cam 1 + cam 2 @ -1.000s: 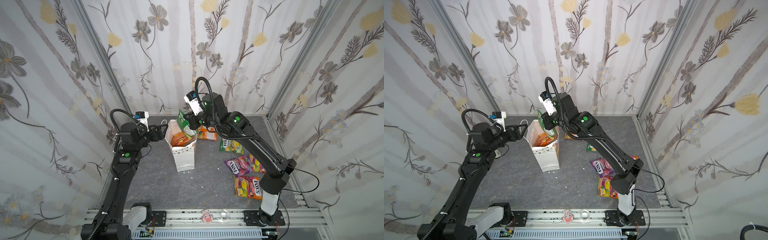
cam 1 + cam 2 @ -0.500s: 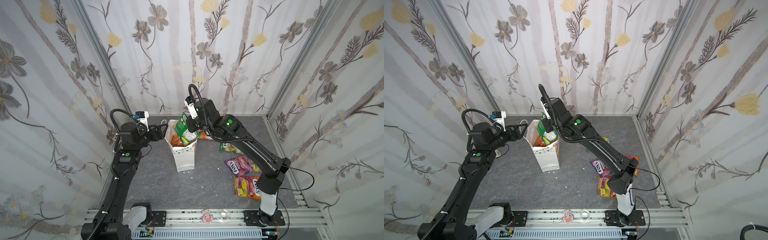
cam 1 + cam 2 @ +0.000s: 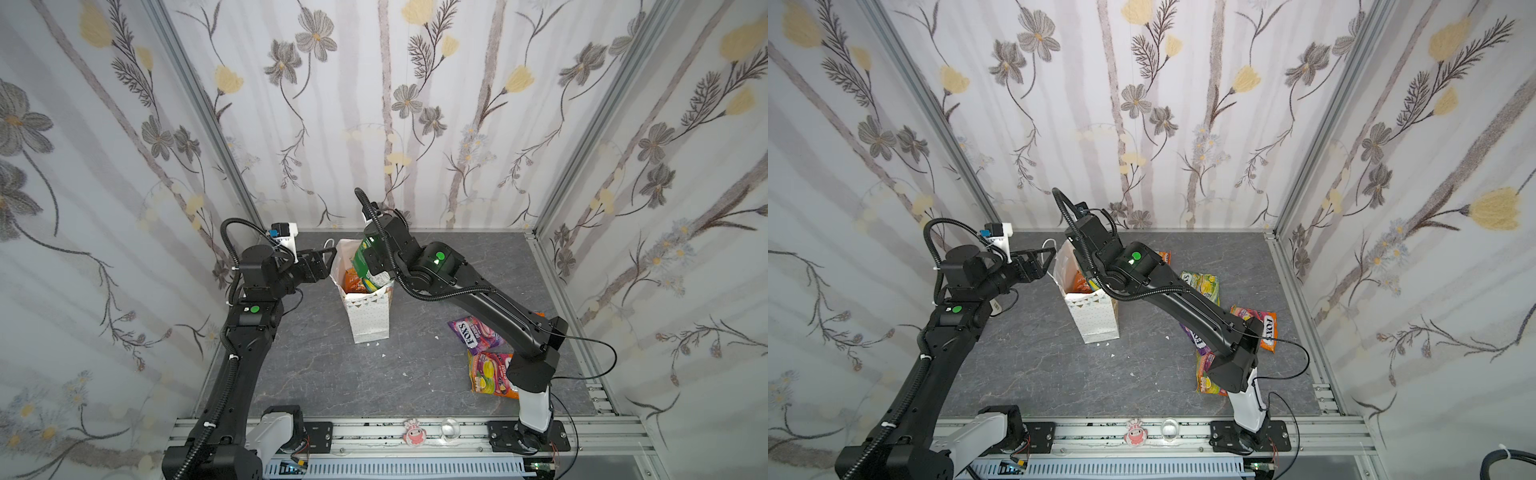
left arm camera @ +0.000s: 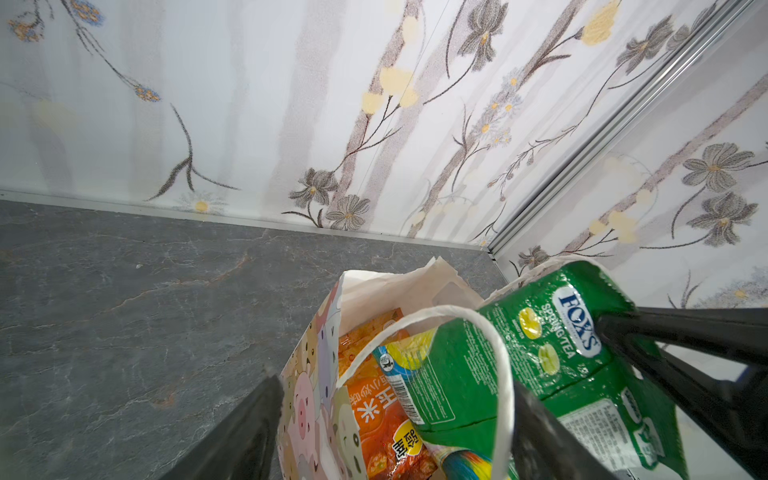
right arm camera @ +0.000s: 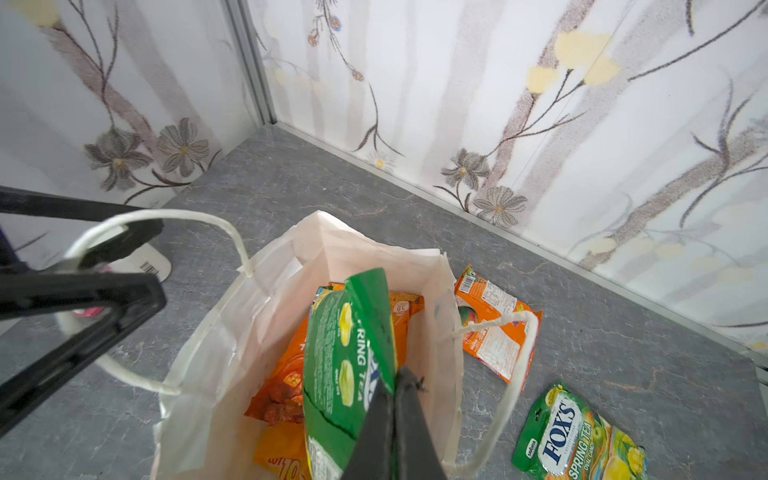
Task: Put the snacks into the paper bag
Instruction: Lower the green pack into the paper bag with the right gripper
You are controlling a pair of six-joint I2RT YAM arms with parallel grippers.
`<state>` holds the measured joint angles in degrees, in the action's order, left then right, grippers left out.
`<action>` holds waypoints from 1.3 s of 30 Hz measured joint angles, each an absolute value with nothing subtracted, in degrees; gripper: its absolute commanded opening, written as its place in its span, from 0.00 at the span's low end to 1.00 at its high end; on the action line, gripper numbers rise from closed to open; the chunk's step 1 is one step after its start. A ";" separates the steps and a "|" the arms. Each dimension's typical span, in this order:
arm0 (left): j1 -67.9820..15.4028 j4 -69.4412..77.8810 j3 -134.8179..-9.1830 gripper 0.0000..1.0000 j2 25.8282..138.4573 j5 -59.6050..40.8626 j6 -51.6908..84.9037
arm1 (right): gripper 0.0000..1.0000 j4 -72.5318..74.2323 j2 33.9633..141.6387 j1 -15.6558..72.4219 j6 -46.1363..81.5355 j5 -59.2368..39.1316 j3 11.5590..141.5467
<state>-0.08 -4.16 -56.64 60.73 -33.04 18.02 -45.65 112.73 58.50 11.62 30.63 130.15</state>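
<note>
The right gripper (image 5: 397, 376) clamped 1 green packet (image 5: 345, 353) in the paper bag (image 5: 266, 291)'s mouth; it needed lowering before release. The left gripper (image 3: 327, 259), jaws spread, was at the bag's left handle.

White dotted paper bag (image 3: 370, 320), green packet (image 5: 349, 361), orange packet (image 4: 374, 415) — grey veined tabletop (image 3: 332, 374), floral walls (image 3: 374, 104)

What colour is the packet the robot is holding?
The green packet is green with white lettering; the left wrist view shows it best.
</note>
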 measured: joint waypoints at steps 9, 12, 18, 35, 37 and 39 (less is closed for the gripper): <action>-0.56 -3.66 -56.47 0.83 60.71 -33.26 18.24 | 0.00 -45.52 115.92 59.37 12.99 29.32 131.55; -0.67 -3.68 -56.47 0.83 60.69 -33.28 18.24 | 0.00 -45.45 115.94 59.96 12.86 26.39 132.79; -0.71 -3.66 -56.47 0.83 60.47 -33.43 18.24 | 0.00 -46.17 114.65 61.39 9.08 18.72 133.29; -0.71 -3.68 -56.47 0.83 60.05 -33.39 18.22 | 0.00 -49.28 119.31 55.53 5.91 4.38 133.60; -0.71 -3.68 -56.47 0.83 60.05 -33.39 18.22 | 0.10 -49.10 119.61 55.18 5.87 4.49 133.60; -0.71 -3.68 -56.47 0.83 60.05 -33.36 18.22 | 0.09 -48.64 119.96 55.11 5.48 5.72 133.60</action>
